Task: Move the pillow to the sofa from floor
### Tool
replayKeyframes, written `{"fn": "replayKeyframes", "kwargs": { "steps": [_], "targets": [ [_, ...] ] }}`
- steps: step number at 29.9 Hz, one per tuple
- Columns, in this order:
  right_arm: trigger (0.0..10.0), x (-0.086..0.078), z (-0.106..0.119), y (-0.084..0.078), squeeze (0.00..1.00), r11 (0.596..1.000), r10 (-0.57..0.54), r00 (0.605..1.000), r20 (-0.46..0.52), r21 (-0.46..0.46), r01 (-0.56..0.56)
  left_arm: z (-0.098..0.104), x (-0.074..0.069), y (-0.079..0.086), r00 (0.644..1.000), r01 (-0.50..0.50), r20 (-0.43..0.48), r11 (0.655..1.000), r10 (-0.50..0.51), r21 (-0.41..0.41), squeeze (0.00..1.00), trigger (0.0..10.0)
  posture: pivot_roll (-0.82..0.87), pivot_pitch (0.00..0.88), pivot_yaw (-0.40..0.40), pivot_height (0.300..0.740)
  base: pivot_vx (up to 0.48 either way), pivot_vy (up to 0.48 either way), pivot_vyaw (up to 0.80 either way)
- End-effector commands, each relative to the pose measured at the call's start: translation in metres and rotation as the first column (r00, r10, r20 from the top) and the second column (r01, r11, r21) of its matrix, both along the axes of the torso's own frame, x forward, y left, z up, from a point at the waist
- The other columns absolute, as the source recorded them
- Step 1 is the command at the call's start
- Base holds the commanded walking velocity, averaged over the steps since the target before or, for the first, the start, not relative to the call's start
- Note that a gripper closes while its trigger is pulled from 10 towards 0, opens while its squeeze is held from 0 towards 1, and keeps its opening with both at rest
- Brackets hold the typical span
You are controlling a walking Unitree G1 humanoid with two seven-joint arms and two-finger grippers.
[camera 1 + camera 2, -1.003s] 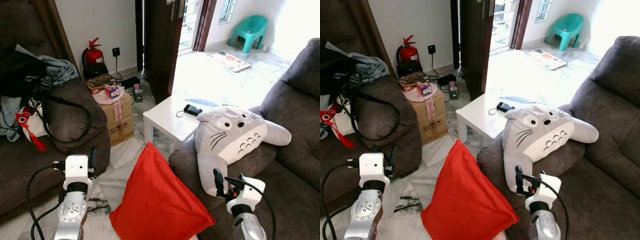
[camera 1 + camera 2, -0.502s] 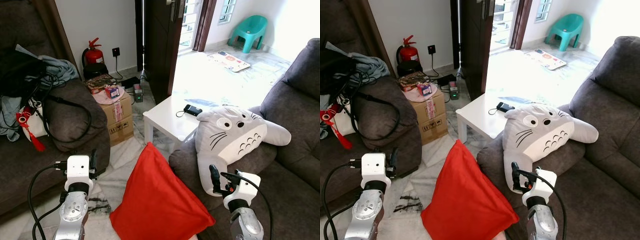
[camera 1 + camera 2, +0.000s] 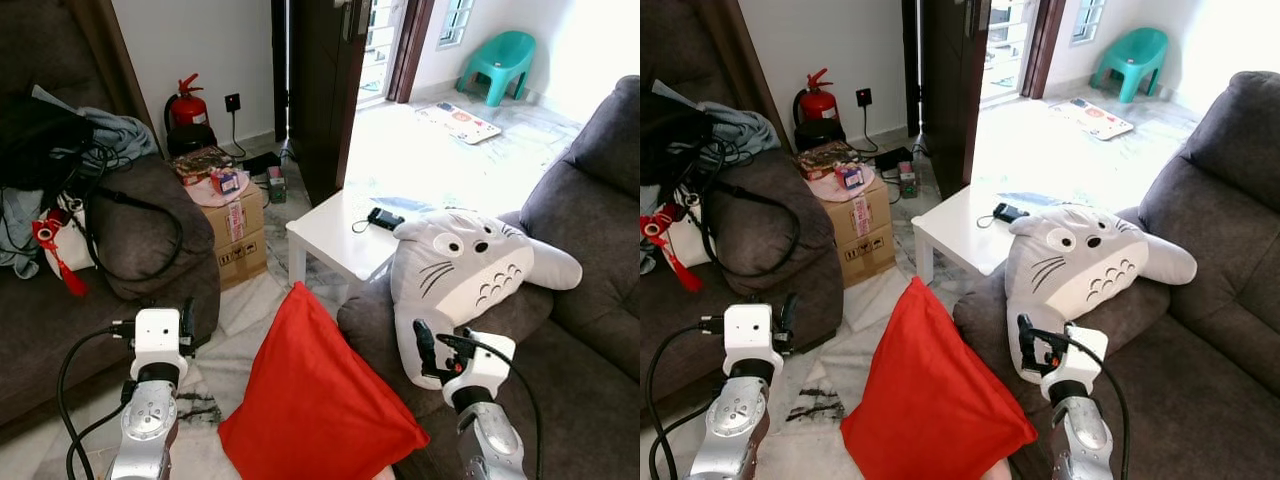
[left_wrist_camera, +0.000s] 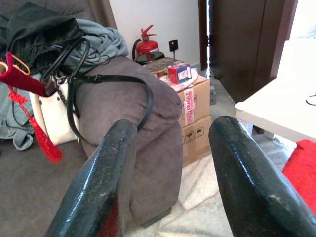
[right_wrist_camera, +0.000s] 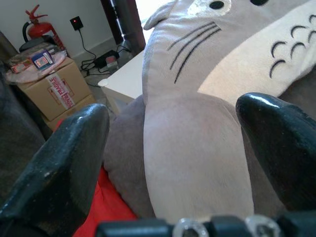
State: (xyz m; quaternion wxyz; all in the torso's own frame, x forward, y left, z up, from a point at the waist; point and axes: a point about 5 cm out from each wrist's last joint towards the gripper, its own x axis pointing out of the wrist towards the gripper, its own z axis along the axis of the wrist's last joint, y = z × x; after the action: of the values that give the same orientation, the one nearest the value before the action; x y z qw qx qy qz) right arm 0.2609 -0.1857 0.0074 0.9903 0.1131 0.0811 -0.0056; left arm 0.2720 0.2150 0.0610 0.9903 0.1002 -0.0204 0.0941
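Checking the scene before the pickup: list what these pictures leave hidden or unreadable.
- Red pillow: its lower edge is cut off by the bottom of the left eye view.
- Cardboard box: tape print too small to read in the left wrist view.
- Grey plush: lower end hidden behind the right gripper, right wrist view.

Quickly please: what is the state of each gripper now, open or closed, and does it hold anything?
Left gripper: open, holding nothing, beside the dark sofa arm.
Right gripper: open, holding nothing, facing the grey plush toy.
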Motion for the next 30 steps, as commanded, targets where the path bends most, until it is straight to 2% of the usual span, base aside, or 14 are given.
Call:
{"fn": "replayKeyframes", "kwargs": {
  "steps": [1, 17, 24, 30],
  "targets": [
    [10.0, 0.0042, 0.005, -0.0017, 0.0, 1.0, 0.0, 1.0, 0.011, -0.003, 0.0, 0.0006, 0.0004, 0.0004, 1.0, -0.005, -0.001, 1.0, 0.005, -0.012, 0.0, 10.0, 0.11, 0.009, -0.07, 0.684, 0.0, 0.0, 0.0],
    [10.0, 0.0075, 0.005, -0.0019, 0.0, 1.0, 0.022, 1.0, -0.013, -0.015, -0.022, 0.0008, 0.0012, 0.0003, 1.0, -0.01, -0.005, 1.0, 0.01, -0.016, 0.0, 10.0, 0.11, 0.01, -0.072, 0.684, 0.0, 0.0, 0.0],
    [10.0, 0.0092, 0.008, -0.0013, 0.0, 0.999, 0.03, 1.0, 0.006, -0.017, -0.03, -0.0008, 0.0004, 0.0006, 1.0, -0.014, -0.012, 1.0, 0.014, -0.019, 0.0, 10.0, 0.11, 0.011, -0.076, 0.634, 0.0, 0.0, 0.0],
    [10.0, 0.0095, 0.0084, -0.0021, 0.0, 0.999, 0.035, 0.999, 0.005, -0.029, -0.035, -0.0028, 0.0009, -0.0016, 1.0, -0.004, -0.024, 1.0, 0.003, -0.026, 0.0, 10.0, 0.1, 0.01, -0.078, 0.634, 0.0, 0.0, 0.0]
  ]
}}
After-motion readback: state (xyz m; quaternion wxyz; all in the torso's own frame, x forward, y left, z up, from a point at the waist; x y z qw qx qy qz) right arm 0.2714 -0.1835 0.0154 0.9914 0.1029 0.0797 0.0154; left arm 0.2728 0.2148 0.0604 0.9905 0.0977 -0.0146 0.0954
